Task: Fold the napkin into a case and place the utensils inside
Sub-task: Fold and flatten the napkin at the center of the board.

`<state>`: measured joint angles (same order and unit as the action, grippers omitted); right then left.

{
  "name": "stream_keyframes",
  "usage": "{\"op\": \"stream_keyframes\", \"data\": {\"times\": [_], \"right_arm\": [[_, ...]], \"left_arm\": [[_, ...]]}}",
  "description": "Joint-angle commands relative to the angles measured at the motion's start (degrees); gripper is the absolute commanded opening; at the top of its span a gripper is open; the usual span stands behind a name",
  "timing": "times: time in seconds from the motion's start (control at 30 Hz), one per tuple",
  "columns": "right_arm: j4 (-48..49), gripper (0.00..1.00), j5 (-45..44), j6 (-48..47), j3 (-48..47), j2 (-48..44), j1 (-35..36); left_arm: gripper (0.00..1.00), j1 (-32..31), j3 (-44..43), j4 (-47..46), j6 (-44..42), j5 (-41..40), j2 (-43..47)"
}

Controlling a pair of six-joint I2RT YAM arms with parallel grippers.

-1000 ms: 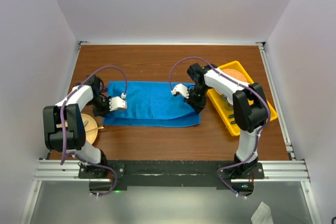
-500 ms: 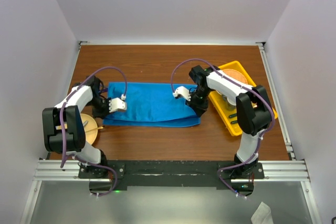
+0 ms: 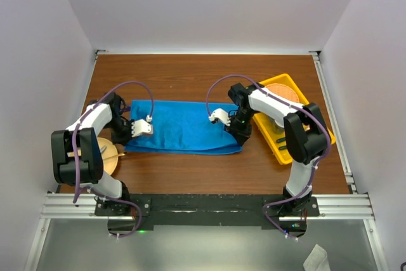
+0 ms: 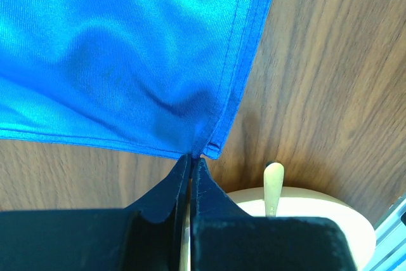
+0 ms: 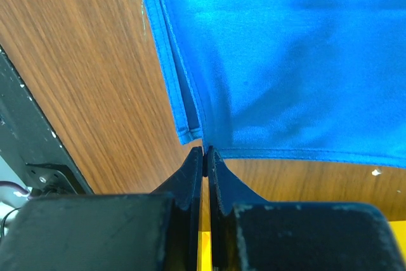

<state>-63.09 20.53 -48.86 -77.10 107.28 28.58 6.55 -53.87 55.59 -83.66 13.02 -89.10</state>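
Napkin point(image 3: 181, 132) lies flat on the brown wooden table point(image 3: 190, 74), its long axis running 9 to 3 o'clock, with white walls around. The left gripper point(image 3: 124, 138) pinches its 7 o'clock corner, the right gripper point(image 3: 240, 138) its 5 o'clock corner. Left wrist view: jaws closed on that corner at 6 o'clock. Right wrist view: the same, on a doubled hem.

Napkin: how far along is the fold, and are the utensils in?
Done: the napkin lies doubled into a long band on the table. In hand: the left end effector and the right end effector each pinch a corner. Left: folding it narrower into a case and putting utensils in; none lie on it.
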Motion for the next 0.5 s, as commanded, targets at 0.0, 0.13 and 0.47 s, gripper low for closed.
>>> {"op": "stream_keyframes", "data": {"times": [0.0,0.13,0.47], "right_arm": [[-0.02,0.0,1.61,0.35,0.72,-2.34,0.78],[0.16,0.0,1.79,0.26,1.07,-1.91,0.95],[0.16,0.0,0.74,-1.15,2.13,-1.38,1.04]], "left_arm": [[0.0,-0.39,-0.8,1.01,-1.68,0.43,1.38],[0.0,-0.31,-0.63,1.01,-1.77,0.34,1.12],[0.0,-0.48,-0.36,1.1,-2.74,0.43,1.03]]}}
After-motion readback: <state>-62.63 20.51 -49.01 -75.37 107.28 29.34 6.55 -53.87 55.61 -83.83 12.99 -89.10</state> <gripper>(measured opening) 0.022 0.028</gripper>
